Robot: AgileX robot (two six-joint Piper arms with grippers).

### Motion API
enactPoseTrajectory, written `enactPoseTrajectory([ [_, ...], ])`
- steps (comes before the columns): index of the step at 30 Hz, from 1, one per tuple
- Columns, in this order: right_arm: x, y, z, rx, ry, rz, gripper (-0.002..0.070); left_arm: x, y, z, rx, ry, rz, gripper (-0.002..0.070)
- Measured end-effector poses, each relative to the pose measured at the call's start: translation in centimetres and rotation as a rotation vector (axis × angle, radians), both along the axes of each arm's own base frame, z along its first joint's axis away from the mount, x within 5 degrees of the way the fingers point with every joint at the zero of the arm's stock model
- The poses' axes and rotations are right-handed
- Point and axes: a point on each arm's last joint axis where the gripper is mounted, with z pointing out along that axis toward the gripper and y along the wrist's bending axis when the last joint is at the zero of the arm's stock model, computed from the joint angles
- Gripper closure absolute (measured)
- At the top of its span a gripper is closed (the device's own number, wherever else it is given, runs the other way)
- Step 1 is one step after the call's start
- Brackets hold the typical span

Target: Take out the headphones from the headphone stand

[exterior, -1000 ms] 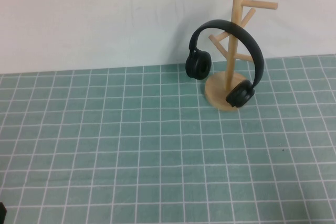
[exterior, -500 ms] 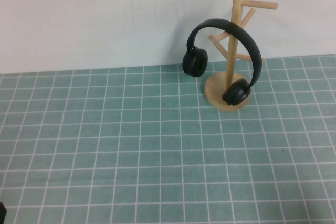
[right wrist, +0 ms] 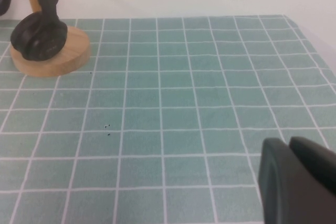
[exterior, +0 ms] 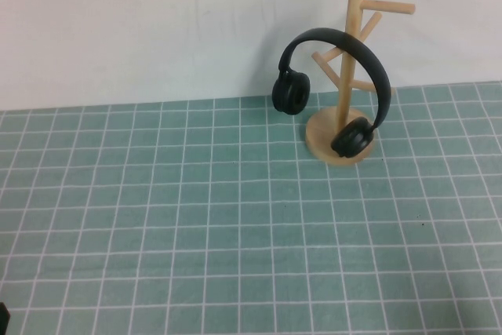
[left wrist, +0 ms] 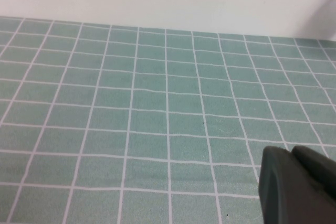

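The black headphones [exterior: 292, 92] hang by their headband on the light wooden headphone stand [exterior: 357, 5] at the far right of the table. One ear cup hangs left of the pole, the other rests against the round base [exterior: 320, 137]. In the right wrist view that ear cup [right wrist: 38, 35] and the base [right wrist: 65, 56] show at the upper left. My right gripper [right wrist: 289, 145] is shut and empty, low over the mat and well away from the stand. My left gripper [left wrist: 291, 153] is shut and empty over bare mat at the near left.
A green cutting mat with a white grid [exterior: 235, 225] covers the table. A white wall [exterior: 141, 29] stands right behind the stand. The mat's right edge [right wrist: 310, 35] shows in the right wrist view.
The headphones have swung slightly to the left on the stand, both ear cups shifting a little. Neither arm has moved.
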Motion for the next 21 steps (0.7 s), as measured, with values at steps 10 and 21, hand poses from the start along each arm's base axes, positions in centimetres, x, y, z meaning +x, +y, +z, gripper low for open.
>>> enactPoseTrajectory([
  [10, 0.0, 0.0, 0.0, 0.006, -0.002, 0.000, 0.0685, 0.0, 0.0, 0.0, 0.000, 0.000, 0.000, 0.0678],
  [21, 0.3, 0.8, 1.5, 0.485, -0.155, -0.011, 0.0685, 0.0, 0.0, 0.0, 0.000, 0.000, 0.000, 0.0678],
])
